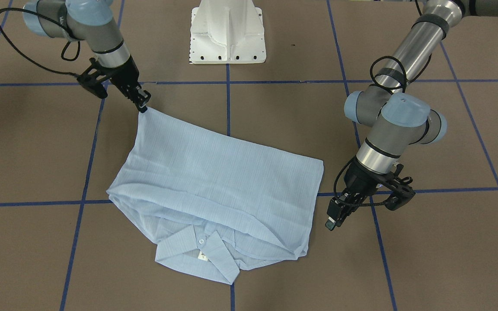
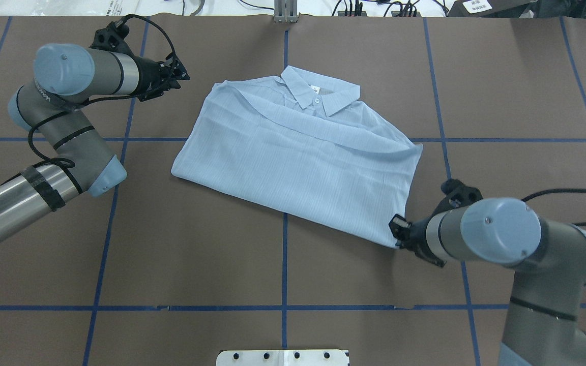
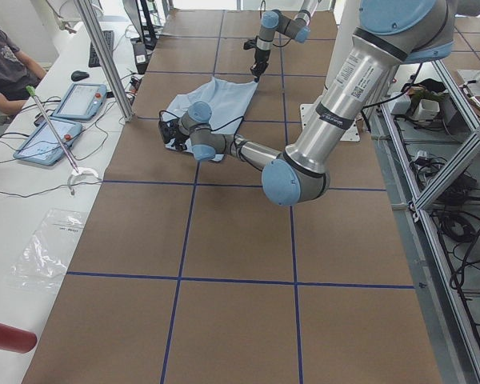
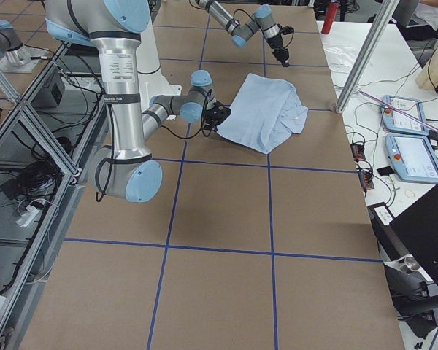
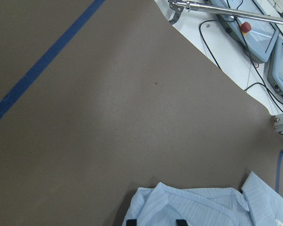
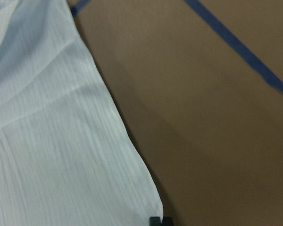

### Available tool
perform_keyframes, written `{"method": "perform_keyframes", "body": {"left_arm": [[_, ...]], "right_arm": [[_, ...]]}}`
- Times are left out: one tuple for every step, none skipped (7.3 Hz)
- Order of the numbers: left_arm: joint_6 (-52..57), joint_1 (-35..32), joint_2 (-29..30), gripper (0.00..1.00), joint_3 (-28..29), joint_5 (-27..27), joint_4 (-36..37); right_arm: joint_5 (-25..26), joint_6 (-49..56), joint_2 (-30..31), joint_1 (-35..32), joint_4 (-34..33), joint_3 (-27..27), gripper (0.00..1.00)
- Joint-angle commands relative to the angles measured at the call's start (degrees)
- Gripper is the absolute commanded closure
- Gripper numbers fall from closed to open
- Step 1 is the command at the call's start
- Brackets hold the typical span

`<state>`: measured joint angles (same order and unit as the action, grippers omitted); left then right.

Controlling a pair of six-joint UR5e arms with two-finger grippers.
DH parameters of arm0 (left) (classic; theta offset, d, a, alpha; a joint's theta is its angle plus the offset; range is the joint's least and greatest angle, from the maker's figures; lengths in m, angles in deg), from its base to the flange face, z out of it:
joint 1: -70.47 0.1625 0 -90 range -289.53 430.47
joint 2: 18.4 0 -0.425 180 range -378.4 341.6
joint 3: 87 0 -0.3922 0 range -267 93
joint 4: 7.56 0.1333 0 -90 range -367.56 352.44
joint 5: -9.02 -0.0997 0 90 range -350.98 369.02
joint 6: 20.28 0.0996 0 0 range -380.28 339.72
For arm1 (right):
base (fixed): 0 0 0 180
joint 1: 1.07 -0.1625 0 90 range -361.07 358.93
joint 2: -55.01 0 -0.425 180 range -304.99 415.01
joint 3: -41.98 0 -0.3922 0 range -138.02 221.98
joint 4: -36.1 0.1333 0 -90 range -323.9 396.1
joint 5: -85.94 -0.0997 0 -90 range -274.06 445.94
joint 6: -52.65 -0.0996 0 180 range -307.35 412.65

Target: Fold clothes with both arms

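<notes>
The pale-blue striped shirt (image 1: 223,181) lies folded on the brown table, hem half laid over the chest, collar (image 2: 318,91) on the far side from the robot base. My right gripper (image 2: 397,231) is low at the shirt's near right corner, and in the right wrist view that corner (image 6: 146,197) runs into the closed fingertips. It also shows in the front view (image 1: 144,106), pinching the raised corner. My left gripper (image 2: 183,76) is open and empty, a short way off the shirt's far left shoulder. In the left wrist view the shirt (image 5: 193,207) lies just beyond its spread fingertips.
The white pedestal base (image 1: 227,34) stands at the robot side. Blue tape lines (image 2: 285,264) grid the table. A white desk with tablets (image 3: 80,100), cables and a seated operator runs along the far edge, with aluminium posts (image 4: 365,51) beside it.
</notes>
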<state>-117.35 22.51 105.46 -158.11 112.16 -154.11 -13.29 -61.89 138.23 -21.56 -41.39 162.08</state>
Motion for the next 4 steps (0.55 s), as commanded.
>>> {"method": "perform_keyframes", "body": {"left_arm": [[-3.45,0.33,-1.16,0.6,-2.45,6.41,0.04],[-3.65,0.42,-2.91,0.6,-5.85,7.15,0.47],[-3.83,0.5,-4.93,0.56,-8.58,10.38,0.47],[-7.4,0.68,-6.08,0.54,-10.69,11.28,0.39]], "right_arm": [[-0.17,-1.39,0.89,13.39,-13.76,11.87,1.0],[-0.87,-1.39,0.71,19.89,-17.57,13.74,1.0],[-0.7,-1.48,1.49,24.92,-18.91,13.93,0.8],[0.52,-3.4,1.42,27.14,-19.01,14.02,0.01]]}}
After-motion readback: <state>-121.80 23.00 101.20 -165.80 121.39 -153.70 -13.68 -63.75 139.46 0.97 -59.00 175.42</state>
